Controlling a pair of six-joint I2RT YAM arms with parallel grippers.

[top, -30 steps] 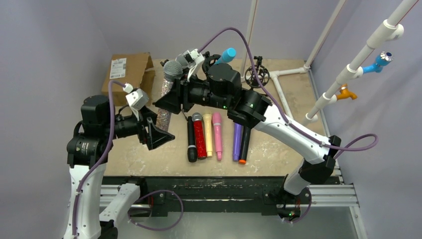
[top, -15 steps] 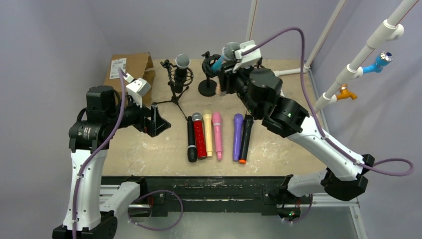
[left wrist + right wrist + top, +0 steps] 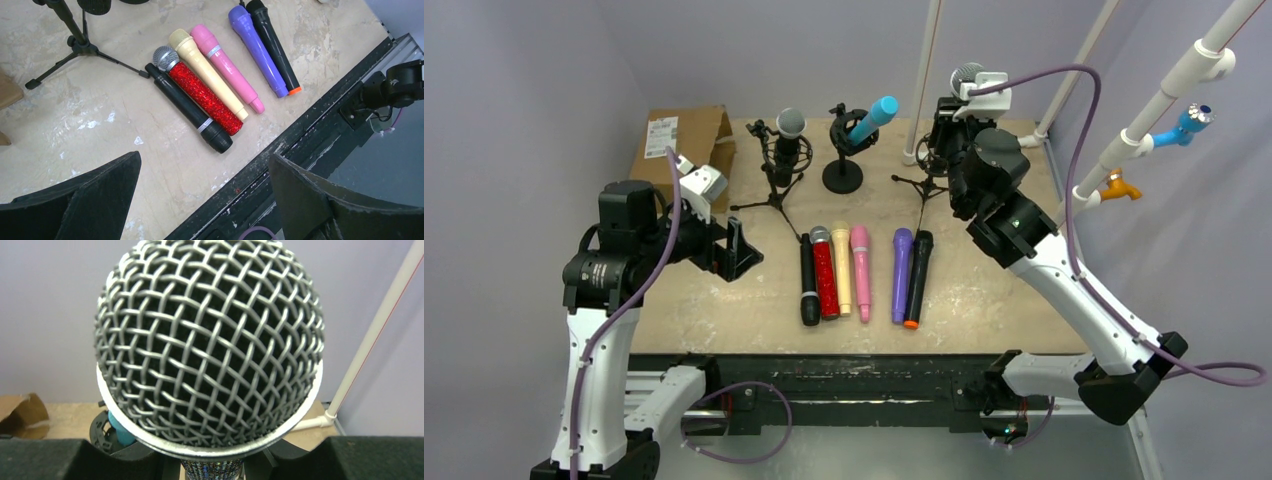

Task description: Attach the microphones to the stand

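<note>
Beige bench (image 3: 984, 290) | right hand (image 3: 210, 460) clamping glittery silver mesh-headed microphone (image 3: 967, 72), upper right | likely rigid, top-heavy: grip mid-body | left hand (image 3: 205, 200) wide

Two stands filled, my right hand at the third, six microphones lying flat.

From above I see my right hand (image 3: 956, 98) at 1 o'clock on the tabletop (image 3: 984, 290), gripping a mesh-headed microphone (image 3: 967, 73) upright above the right tripod stand (image 3: 927, 180). At 12 o'clock the round-base stand (image 3: 842, 178) carries a tilted blue microphone (image 3: 874, 115). At 11 o'clock the left tripod stand (image 3: 774, 195) has a grey-headed microphone (image 3: 790, 124). Near centre lie a black microphone (image 3: 809, 283), glittery red microphone (image 3: 825, 278), cream microphone (image 3: 842, 265) and pink microphone (image 3: 861, 262) side by side, then, after a gap, a purple microphone (image 3: 901, 265) and orange-tipped microphone (image 3: 917, 272). My left hand (image 3: 736, 252) hovers at 9 o'clock, jaws spread and empty. A cardboard box (image 3: 686, 140) sits at 10 o'clock.
</note>
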